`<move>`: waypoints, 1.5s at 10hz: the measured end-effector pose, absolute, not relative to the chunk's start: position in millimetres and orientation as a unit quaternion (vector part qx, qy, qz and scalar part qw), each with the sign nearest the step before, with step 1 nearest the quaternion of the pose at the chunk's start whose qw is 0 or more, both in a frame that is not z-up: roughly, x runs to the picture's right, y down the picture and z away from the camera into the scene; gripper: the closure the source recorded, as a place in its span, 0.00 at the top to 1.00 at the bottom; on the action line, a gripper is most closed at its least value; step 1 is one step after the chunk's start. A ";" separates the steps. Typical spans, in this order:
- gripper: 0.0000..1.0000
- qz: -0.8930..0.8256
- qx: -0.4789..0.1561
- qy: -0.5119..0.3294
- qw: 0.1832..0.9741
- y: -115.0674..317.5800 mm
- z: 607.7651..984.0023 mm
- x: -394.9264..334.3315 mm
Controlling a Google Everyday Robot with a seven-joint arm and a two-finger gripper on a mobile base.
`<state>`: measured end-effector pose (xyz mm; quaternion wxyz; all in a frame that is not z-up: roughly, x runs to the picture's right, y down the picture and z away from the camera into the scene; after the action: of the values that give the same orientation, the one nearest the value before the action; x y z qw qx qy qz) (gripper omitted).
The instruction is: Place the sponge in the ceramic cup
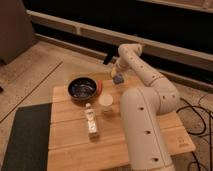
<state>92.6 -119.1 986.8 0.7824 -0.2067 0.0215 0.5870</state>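
Note:
The small blue-grey sponge [118, 79] hangs just above the far edge of the wooden table [70, 142]. My gripper [118, 76] points down from the white arm and is shut on it. The white ceramic cup [106, 103] stands upright on the table, nearer the camera and slightly left of the sponge. Its mouth is open, and the cup stands apart from the gripper.
A dark bowl sits left of the cup. A clear plastic bottle [91, 121] lies on the planks in front of the cup. My large white arm [145, 120] covers the table's right half. A dark mat [25, 137] lies at the left.

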 end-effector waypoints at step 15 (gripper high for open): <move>0.00 0.554 -0.165 -0.085 0.812 -125.9 871.3 9.8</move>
<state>9.8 -125.9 871.3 0.8118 -0.1648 -0.0855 0.5536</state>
